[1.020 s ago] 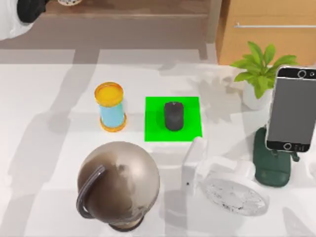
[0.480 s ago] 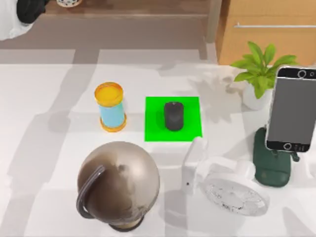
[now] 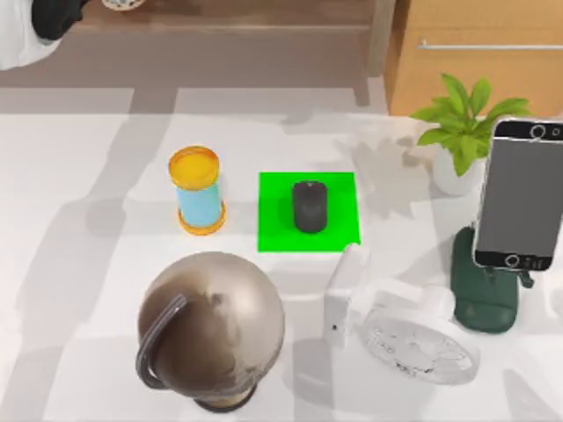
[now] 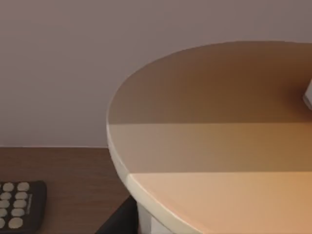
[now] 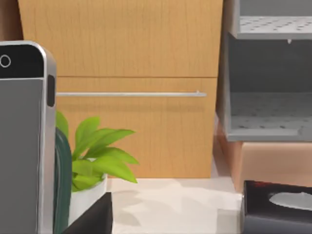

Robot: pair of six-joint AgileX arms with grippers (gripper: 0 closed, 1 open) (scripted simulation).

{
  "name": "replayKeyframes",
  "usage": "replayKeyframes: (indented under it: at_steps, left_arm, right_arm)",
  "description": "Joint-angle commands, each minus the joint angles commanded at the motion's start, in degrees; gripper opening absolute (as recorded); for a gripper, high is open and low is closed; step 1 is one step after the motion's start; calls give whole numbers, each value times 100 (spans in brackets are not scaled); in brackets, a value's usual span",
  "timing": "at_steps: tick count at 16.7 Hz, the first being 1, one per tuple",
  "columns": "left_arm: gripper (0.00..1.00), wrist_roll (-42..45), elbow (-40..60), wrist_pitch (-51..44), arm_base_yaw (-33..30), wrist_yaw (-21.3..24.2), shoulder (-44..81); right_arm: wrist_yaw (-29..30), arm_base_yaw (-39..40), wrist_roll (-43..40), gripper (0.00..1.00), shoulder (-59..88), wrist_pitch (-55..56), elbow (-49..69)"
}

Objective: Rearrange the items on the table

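A small black mouse (image 3: 309, 207) lies in the middle of a bright green mat (image 3: 339, 230) at the table's centre. The white fan (image 3: 413, 338) lies near the front, right of centre, grille facing up. A grey-screened smartphone (image 3: 521, 193) (image 5: 22, 146) stands upright on a dark green stand (image 3: 484, 294) at the right edge. The brown-grey globe, with a dark curved arm and a small round base, stands at the front left. All rest on the white table (image 3: 88, 264).
A blue can with a yellow lid (image 3: 198, 189) stands left of the mat. A potted plant (image 3: 462, 132) (image 5: 92, 156) sits at the back right before a wooden cabinet (image 5: 136, 87). A black tissue box (image 5: 278, 207) lies right of the plant.
No item has moved. Only the soft shadows on the table have shifted a little.
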Motion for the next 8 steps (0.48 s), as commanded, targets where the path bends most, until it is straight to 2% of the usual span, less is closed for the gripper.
replayKeyframes:
  at_steps: [2, 8]
  left_arm:
    - [0, 0, 0, 0, 0, 0, 0]
    - [45, 0, 0, 0, 0, 0, 0]
  right_arm:
    - [0, 0, 0, 100, 0, 0, 0]
    - [0, 0, 0, 100, 0, 0, 0]
